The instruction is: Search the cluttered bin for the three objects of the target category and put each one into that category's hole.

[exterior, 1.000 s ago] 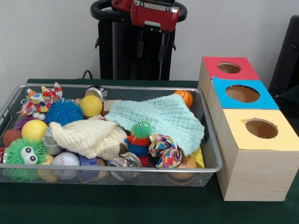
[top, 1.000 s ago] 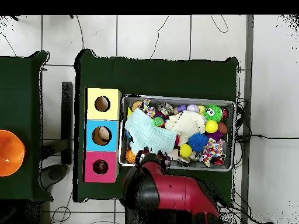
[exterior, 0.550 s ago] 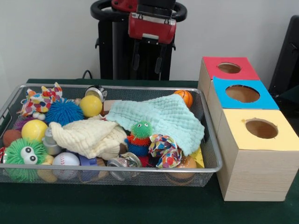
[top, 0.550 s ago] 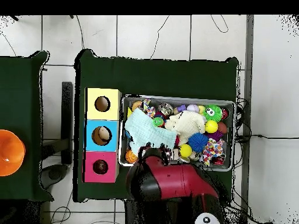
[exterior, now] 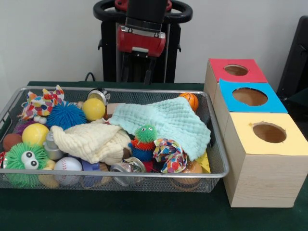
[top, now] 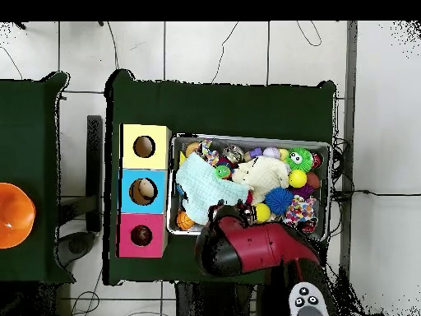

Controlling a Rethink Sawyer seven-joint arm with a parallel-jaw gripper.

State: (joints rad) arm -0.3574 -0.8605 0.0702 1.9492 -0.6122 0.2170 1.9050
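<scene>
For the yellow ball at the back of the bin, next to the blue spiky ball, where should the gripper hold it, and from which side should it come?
Probably from straight above. The yellow ball lies uncovered on top, so its upper half is free. Being round, it is best closed on across its widest middle. The blue spiky ball presses against one side, so the fingers likely fit better front and back than left and right.

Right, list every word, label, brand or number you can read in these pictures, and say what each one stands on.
None can be read.
The red, blue and yellow box tops carry only round holes, no lettering.
The white baseball in the wire mesh bin shows only stitching.
The red gripper housing shows no legible marking.
</scene>
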